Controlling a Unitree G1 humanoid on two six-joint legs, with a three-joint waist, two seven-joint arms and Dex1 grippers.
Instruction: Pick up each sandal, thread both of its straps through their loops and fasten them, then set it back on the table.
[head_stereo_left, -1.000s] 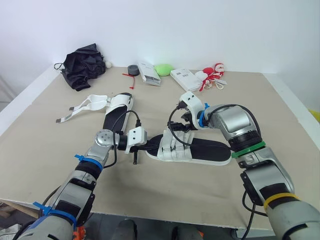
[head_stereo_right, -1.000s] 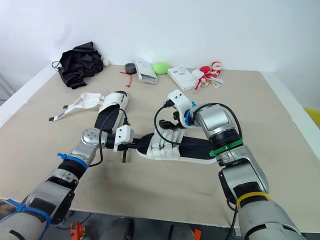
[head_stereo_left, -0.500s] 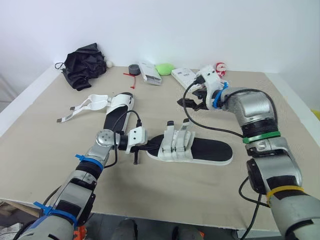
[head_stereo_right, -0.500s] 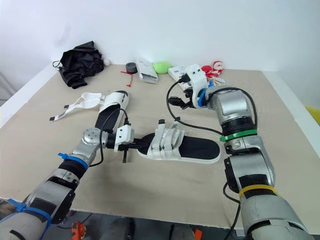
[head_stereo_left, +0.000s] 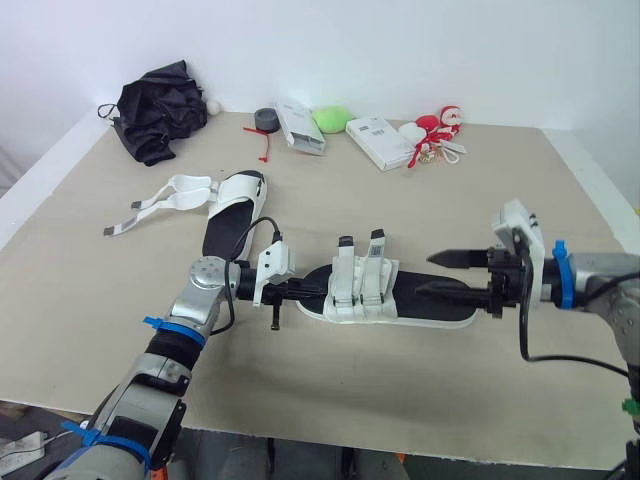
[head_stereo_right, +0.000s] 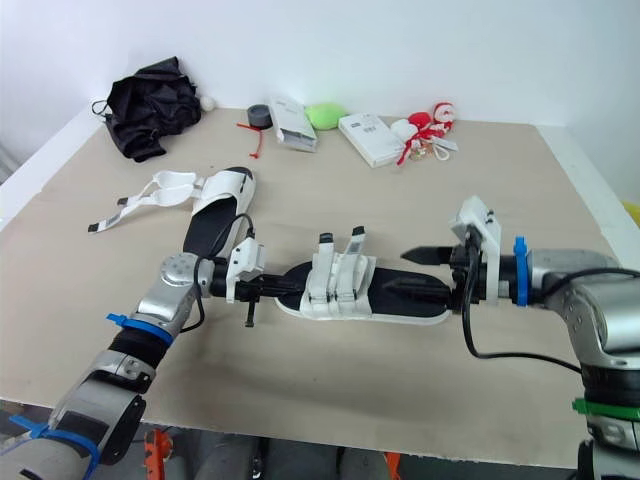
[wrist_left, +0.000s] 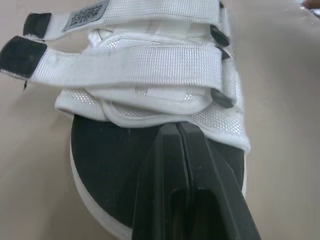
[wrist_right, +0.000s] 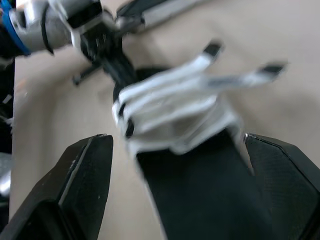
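Near sandal (head_stereo_left: 400, 298) flat, 2 straps seemingly threaded; far sandal (head_stereo_left: 228, 208) unfastened.

On the table (head_stereo_left: 480, 200), 1 sandal (head_stereo_left: 360, 295) lies between the left tool (head_stereo_left: 303, 293) and right tool (head_stereo_left: 428, 274), the other sandal (head_stereo_left: 225, 205) behind, leftward.

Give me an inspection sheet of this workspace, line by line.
Surface: beige table, flat.
Job's things: white-strapped black-soled sandal lies between the hands, both straps across it; second white-strapped sandal beyond, straps loose.
Clutter: black fabric bundle, grey tape roll, white packet, white box, green lump, red-and-white toys along the far edge.
Hands: left hand shut at the toe; right hand open astride the heel.
Cables: black left-wrist cable looped above table; black right-wrist cable hanging.
Surroundings: white wall.
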